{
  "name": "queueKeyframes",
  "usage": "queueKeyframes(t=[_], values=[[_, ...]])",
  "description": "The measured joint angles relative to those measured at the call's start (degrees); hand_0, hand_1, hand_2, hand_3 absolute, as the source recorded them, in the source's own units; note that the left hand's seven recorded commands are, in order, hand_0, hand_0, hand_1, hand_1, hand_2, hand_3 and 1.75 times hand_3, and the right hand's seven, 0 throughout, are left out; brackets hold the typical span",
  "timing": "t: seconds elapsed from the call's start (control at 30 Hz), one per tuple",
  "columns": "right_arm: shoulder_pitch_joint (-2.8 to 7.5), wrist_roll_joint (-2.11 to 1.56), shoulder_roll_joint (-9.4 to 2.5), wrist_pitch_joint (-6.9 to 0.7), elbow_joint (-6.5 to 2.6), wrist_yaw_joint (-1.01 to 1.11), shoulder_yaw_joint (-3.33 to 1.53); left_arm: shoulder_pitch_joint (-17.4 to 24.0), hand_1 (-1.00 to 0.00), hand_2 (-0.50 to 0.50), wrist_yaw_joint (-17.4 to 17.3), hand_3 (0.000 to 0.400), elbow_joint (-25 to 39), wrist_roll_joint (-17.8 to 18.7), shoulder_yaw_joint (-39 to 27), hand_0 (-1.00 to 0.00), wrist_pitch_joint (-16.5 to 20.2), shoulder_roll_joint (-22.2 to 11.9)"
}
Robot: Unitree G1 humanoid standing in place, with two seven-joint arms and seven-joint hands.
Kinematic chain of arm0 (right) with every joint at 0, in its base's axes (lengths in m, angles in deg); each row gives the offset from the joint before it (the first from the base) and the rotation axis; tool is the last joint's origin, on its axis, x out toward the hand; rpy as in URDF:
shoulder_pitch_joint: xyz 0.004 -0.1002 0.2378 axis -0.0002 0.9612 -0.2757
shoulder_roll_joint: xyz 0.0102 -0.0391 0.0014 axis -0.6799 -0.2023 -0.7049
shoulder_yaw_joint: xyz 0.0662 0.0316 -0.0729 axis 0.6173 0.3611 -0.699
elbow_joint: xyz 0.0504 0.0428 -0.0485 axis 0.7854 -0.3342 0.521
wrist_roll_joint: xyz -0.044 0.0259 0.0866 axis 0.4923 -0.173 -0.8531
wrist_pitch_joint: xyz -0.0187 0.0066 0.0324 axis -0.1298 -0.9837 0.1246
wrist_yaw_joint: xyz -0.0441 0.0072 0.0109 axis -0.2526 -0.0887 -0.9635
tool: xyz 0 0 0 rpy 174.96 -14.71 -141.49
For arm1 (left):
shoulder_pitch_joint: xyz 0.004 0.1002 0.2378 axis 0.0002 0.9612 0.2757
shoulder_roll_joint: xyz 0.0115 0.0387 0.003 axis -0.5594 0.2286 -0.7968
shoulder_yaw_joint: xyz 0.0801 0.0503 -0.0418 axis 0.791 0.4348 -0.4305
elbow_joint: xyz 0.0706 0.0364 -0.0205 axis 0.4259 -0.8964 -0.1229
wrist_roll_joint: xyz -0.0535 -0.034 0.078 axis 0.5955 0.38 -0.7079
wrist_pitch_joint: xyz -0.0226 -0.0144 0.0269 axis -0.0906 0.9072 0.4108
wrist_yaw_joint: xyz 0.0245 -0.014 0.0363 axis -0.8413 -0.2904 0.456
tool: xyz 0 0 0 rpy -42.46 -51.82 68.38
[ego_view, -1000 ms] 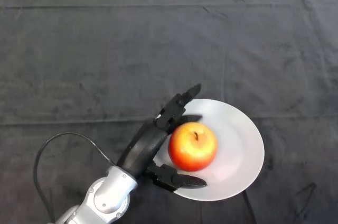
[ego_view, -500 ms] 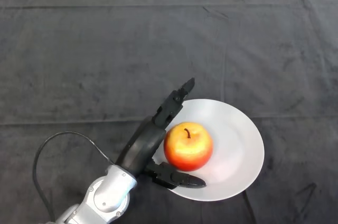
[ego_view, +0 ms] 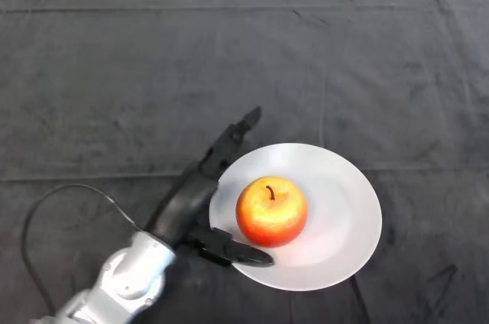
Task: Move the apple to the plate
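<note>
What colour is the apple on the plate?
Red shading to yellow-orange: the round apple on the white plate, head view.

The dark grey cloth (ego_view: 153, 72) looks matt and napped (faintly creased); the round white plate (ego_view: 344, 217) is smooth, the red-yellow apple (ego_view: 271, 213) glossy, the black hand (ego_view: 187, 205) smooth plastic.

Apple (ego_view: 271, 212) sits on the plate (ego_view: 348, 209), stem up.

You've got a red-and-yellow apple, upright, dark stem pointing up, resting on the left-of-centre part of the plate, well inside the rim. The plate is round, plain white, lying flat on the dark-clothed desk (ego_view: 229, 56), in the lower middle of the head view. The plate's right half is bare.
</note>
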Motion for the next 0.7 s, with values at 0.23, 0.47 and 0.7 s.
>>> queueKeyframes(t=[0.23,0.47,0.7], values=[[0.00,0.00,0.00,0.00,0.00,0.00,0.00,0.1,0.00,0.00,-0.1,0.000,-0.4,1.3,-4.3,0.00,-2.7,-0.1],[0.00,0.00,0.00,0.00,0.00,-0.01,0.00,0.4,0.00,0.00,-1.8,0.000,-4.5,4.5,-8.8,0.00,-4.5,-1.7],[0.00,0.00,0.00,0.00,0.00,-0.01,0.00,0.8,0.00,0.00,-3.8,0.000,-8.8,7.1,-14.0,0.00,-6.3,-3.5]])
